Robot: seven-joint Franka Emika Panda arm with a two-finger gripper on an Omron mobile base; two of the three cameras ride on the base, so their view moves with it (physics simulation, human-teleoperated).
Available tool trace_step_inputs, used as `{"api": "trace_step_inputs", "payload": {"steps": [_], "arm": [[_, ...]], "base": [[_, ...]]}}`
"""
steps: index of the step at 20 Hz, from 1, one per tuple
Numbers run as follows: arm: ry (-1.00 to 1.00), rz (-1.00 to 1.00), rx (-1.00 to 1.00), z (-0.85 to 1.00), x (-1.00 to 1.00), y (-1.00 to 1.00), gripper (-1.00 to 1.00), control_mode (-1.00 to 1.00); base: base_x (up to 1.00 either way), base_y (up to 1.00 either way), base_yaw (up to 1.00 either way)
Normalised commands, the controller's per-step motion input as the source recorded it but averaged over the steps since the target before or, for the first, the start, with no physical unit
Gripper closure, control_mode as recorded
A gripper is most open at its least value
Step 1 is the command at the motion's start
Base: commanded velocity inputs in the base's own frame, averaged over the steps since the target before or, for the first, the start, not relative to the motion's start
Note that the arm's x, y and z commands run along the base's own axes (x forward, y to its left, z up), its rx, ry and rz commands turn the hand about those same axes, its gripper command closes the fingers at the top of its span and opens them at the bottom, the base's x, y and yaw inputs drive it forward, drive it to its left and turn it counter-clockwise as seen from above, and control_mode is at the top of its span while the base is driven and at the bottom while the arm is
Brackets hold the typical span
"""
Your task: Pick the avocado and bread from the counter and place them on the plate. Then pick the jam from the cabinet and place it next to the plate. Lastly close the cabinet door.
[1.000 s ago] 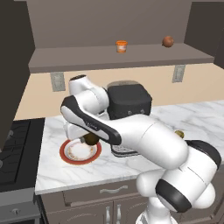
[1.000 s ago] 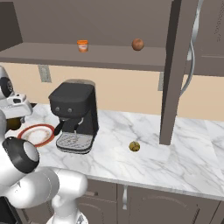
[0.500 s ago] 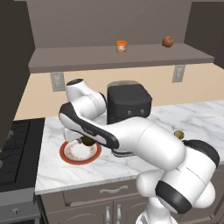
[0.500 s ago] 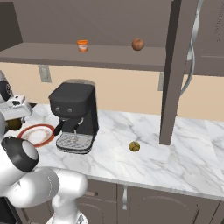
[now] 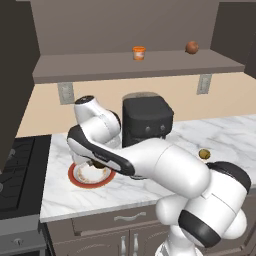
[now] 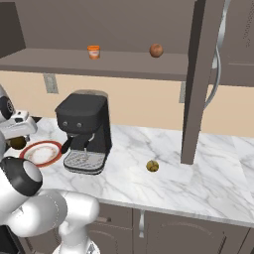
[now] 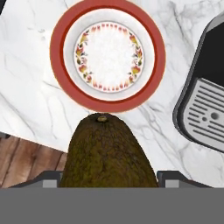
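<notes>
Flat, even rendered light with no glare. The marble surface (image 6: 208,183) reads bright, the cabinet (image 5: 125,30) recess dim. No clear shadows lie under the coffee machine (image 6: 84,131) or plate (image 7: 107,54). Edges look slightly soft; no blur or edge distortion.

Setting: rendered home kitchen. Evidence: white marble counter (image 6: 208,183) over grey-brown drawers (image 5: 117,220), black espresso machine (image 6: 84,130), stove (image 5: 17,170) at counter's end, dark wall cabinet (image 6: 203,74) with open shelf, wall outlets (image 5: 65,92), red-rimmed plate (image 7: 107,54).
</notes>
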Motion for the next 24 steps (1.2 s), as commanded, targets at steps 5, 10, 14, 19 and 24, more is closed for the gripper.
{"api": "trace_step_inputs", "payload": {"steps": [5,10,14,19,24], "arm": [[-0.04,0.0,0.0,-0.11,0.1,0.13,1.0,-1.0],[-0.01,0.0,0.0,-0.08,0.14,0.17,1.0,-1.0],[0.0,0.0,0.0,-0.05,0.14,0.09,1.0,-1.0],[0.0,0.0,0.0,-0.04,0.14,0.0,1.0,-1.0],[0.0,0.0,0.0,-0.1,0.15,0.0,1.0,-1.0]], "base": [[0.0,0.0,0.0],[0.0,0.0,0.0],[0.0,0.0,0.0],[0.0,0.0,0.0],[0.0,0.0,0.0]]}}
